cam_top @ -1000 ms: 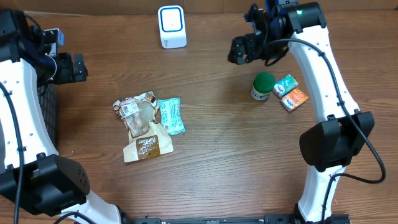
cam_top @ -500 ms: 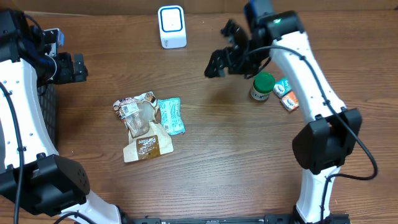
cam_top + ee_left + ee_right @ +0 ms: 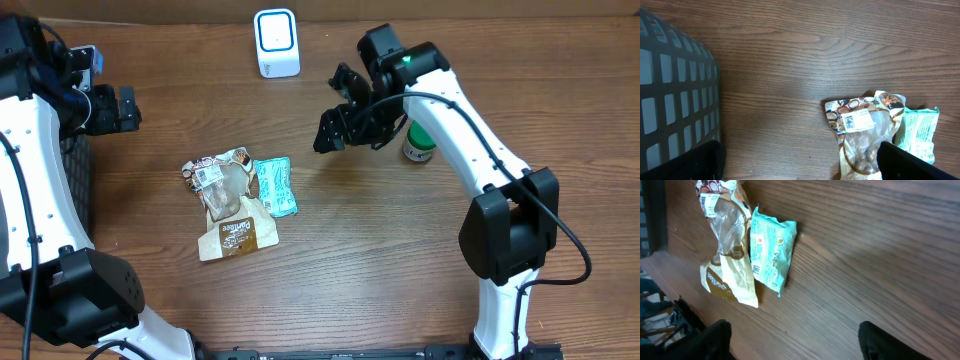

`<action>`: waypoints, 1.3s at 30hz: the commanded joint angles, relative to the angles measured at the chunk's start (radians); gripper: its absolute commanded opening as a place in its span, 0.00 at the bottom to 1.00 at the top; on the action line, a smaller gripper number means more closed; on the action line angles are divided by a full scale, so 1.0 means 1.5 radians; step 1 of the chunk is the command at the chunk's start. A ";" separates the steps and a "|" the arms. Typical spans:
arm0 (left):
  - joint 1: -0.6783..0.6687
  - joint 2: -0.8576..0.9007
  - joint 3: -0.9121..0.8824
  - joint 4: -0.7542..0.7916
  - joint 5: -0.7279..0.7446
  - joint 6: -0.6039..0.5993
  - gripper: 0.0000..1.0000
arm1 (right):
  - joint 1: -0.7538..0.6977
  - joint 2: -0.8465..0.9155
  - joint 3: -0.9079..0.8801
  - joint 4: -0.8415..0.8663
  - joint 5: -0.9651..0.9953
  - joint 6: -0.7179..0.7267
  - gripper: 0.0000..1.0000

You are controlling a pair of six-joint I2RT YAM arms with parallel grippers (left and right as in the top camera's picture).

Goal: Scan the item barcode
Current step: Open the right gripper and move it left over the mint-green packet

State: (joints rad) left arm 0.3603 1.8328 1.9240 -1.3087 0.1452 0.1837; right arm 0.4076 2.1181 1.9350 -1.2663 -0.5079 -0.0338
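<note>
Teal packet [image 3: 274, 186] and brown snack bag [image 3: 228, 205]: touching, flat on the table [image 3: 400, 260] left of centre, neither grasped. Left gripper [image 3: 126, 108], upper left, released and empty; white scanner [image 3: 276, 42], top centre; right gripper [image 3: 332, 120], right of centre, jaws spread, empty. Step judged: approach; next, descend on one packet, grip an edge, present its barcode to the scanner.

- Bare wood [image 3: 360, 260] lies open across the centre and bottom.
- Centre-left: brown snack bag [image 3: 228, 205] touching teal packet [image 3: 274, 186].
- Top centre: white scanner [image 3: 276, 42].
- Right: green-lidded jar [image 3: 416, 148].
- Left edge: dark basket [image 3: 675, 85].
</note>
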 commanded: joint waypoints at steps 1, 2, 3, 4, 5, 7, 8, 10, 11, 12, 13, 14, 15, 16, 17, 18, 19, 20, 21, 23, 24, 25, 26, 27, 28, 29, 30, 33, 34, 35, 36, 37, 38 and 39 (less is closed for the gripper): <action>-0.001 -0.001 0.001 0.001 0.001 0.008 1.00 | 0.020 -0.011 -0.020 0.017 0.002 0.023 0.75; -0.001 -0.001 0.001 0.001 0.001 0.008 1.00 | 0.022 -0.011 -0.026 0.026 0.002 0.032 0.72; -0.001 -0.001 0.001 0.001 0.001 0.008 1.00 | 0.025 -0.011 -0.031 0.033 0.003 0.041 0.71; -0.001 -0.001 0.001 0.001 0.001 0.008 1.00 | 0.028 -0.011 -0.038 0.041 0.007 0.050 0.70; -0.001 -0.001 0.001 0.001 0.001 0.008 1.00 | 0.031 -0.011 -0.043 0.050 0.007 0.059 0.69; -0.001 -0.001 0.001 0.001 0.001 0.008 1.00 | 0.035 -0.011 -0.046 0.060 0.007 0.069 0.65; -0.001 -0.001 0.001 0.001 0.001 0.008 1.00 | 0.037 -0.010 -0.046 0.065 0.008 0.077 0.63; -0.001 -0.001 0.001 0.001 0.001 0.008 0.99 | 0.042 -0.010 -0.046 0.076 0.009 0.080 0.58; -0.001 -0.001 0.001 0.001 0.001 0.008 0.99 | 0.044 -0.010 -0.046 0.080 0.009 0.080 0.56; -0.001 -0.001 0.001 0.001 0.001 0.008 1.00 | 0.046 -0.010 -0.046 0.084 0.009 0.081 0.54; -0.001 -0.001 0.001 0.001 0.001 0.008 0.99 | 0.048 -0.010 -0.046 0.087 0.009 0.082 0.50; -0.001 -0.001 0.001 0.001 0.001 0.008 1.00 | 0.050 -0.010 -0.046 0.090 0.012 0.089 0.49; -0.001 -0.001 0.001 0.001 0.001 0.008 0.99 | 0.052 -0.010 -0.046 0.092 0.018 0.095 0.48; -0.001 -0.001 0.001 0.001 0.001 0.008 0.99 | 0.053 -0.010 -0.046 0.093 0.019 0.095 0.45; -0.001 -0.001 0.001 0.001 0.001 0.008 1.00 | 0.053 -0.010 -0.046 0.093 0.019 0.095 0.44; -0.001 -0.001 0.001 0.001 0.001 0.008 1.00 | 0.053 -0.010 -0.046 0.093 0.019 0.095 0.42; -0.001 -0.001 0.001 0.001 0.001 0.008 1.00 | 0.054 -0.010 -0.046 0.093 0.019 0.095 0.40; -0.001 -0.001 0.001 0.001 0.001 0.008 1.00 | 0.054 -0.010 -0.046 0.093 0.019 0.095 0.38; -0.001 -0.001 0.001 0.001 0.001 0.008 1.00 | 0.054 -0.010 -0.046 0.094 0.019 0.096 0.38; -0.001 -0.001 0.001 0.001 0.001 0.008 1.00 | 0.054 -0.010 -0.046 0.104 0.019 0.116 0.36; -0.001 -0.001 0.001 0.001 0.001 0.008 0.99 | 0.055 -0.010 -0.046 0.112 0.019 0.131 0.33; -0.001 -0.001 0.001 0.001 0.001 0.008 1.00 | 0.057 -0.010 -0.046 0.124 0.019 0.144 0.28; -0.001 -0.001 0.001 0.001 0.001 0.008 1.00 | 0.059 -0.010 -0.046 0.137 0.019 0.157 0.27; -0.001 -0.001 0.001 0.001 0.001 0.008 1.00 | 0.062 -0.010 -0.046 0.150 0.024 0.170 0.25; -0.001 -0.001 0.001 0.001 0.001 0.008 0.99 | 0.067 -0.009 -0.047 0.163 0.034 0.185 0.25; -0.001 -0.001 0.001 0.001 0.001 0.008 1.00 | 0.072 -0.009 -0.047 0.175 0.050 0.202 0.24; -0.001 -0.001 0.001 0.001 0.001 0.008 0.99 | 0.079 -0.008 -0.047 0.185 0.068 0.220 0.24; -0.001 -0.001 0.001 0.001 0.001 0.008 1.00 | 0.104 -0.001 -0.047 0.213 0.119 0.258 0.25; -0.001 -0.001 0.001 0.001 0.001 0.008 1.00 | 0.114 0.002 -0.047 0.221 0.125 0.265 0.25; -0.001 -0.001 0.001 0.001 0.001 0.008 0.99 | 0.124 0.007 -0.047 0.229 0.129 0.270 0.25; -0.001 -0.001 0.001 0.001 0.001 0.008 1.00 | 0.132 0.012 -0.047 0.234 0.129 0.270 0.25; -0.001 -0.001 0.001 0.001 0.001 0.008 1.00 | 0.141 0.015 -0.047 0.241 0.129 0.270 0.25; -0.001 -0.001 0.001 0.001 0.001 0.008 1.00 | 0.152 0.024 -0.047 0.249 0.129 0.271 0.24; -0.001 -0.001 0.001 0.001 0.001 0.008 0.99 | 0.160 0.028 -0.047 0.255 0.130 0.273 0.22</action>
State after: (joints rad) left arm 0.3603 1.8328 1.9240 -1.3087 0.1455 0.1837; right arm 0.6113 2.1242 1.8698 -0.8993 -0.3466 0.3370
